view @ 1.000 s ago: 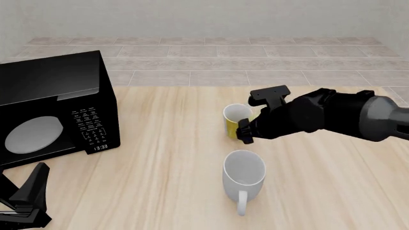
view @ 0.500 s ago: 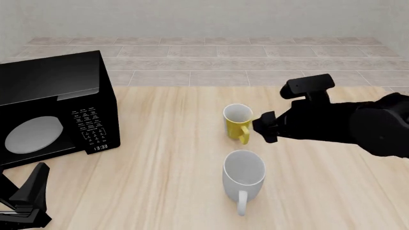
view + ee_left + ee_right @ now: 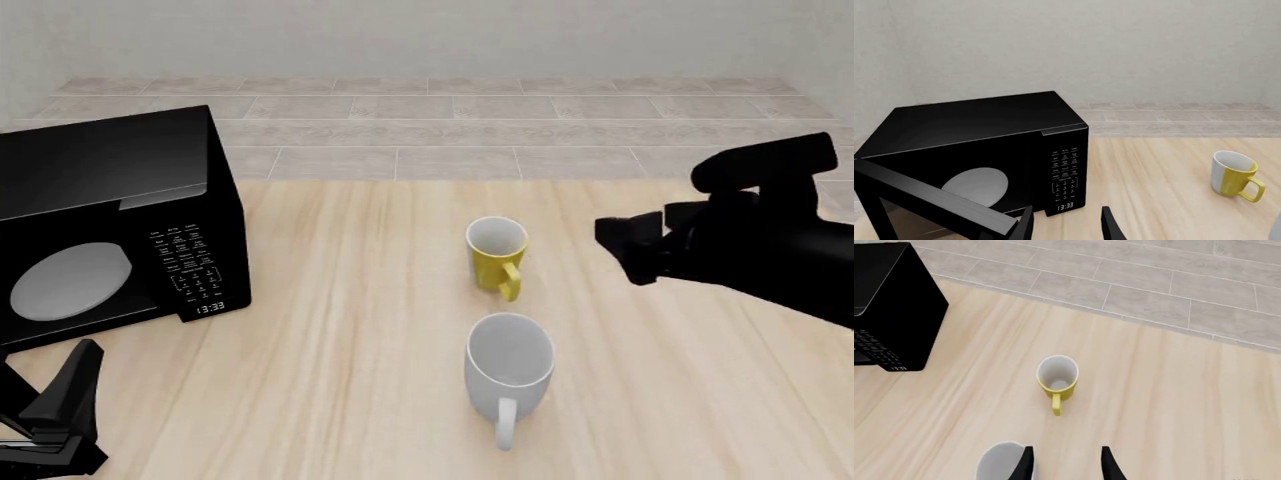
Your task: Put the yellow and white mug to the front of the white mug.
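The yellow and white mug (image 3: 497, 255) stands upright on the table, its handle toward the camera. The white mug (image 3: 509, 365) stands just nearer the camera than it, with a small gap between them. My right gripper (image 3: 625, 250) is open and empty, hovering to the right of the yellow mug and apart from it. The right wrist view shows the yellow mug (image 3: 1057, 379) ahead of the open gripper (image 3: 1066, 465) and the white mug (image 3: 1002, 462) beside the fingers. My left gripper (image 3: 60, 405) is open and empty at the near left; the left wrist view shows the gripper (image 3: 1067, 227) and the yellow mug (image 3: 1233, 173).
A black microwave (image 3: 114, 215) with its door open stands at the left of the table; it also fills the left wrist view (image 3: 981, 150). A tiled floor lies beyond the table's far edge (image 3: 534, 180).
My right gripper has let go of the yellow mug's handle and drawn back to the right and up. The yellow mug stays where it stood. The left arm has not moved.
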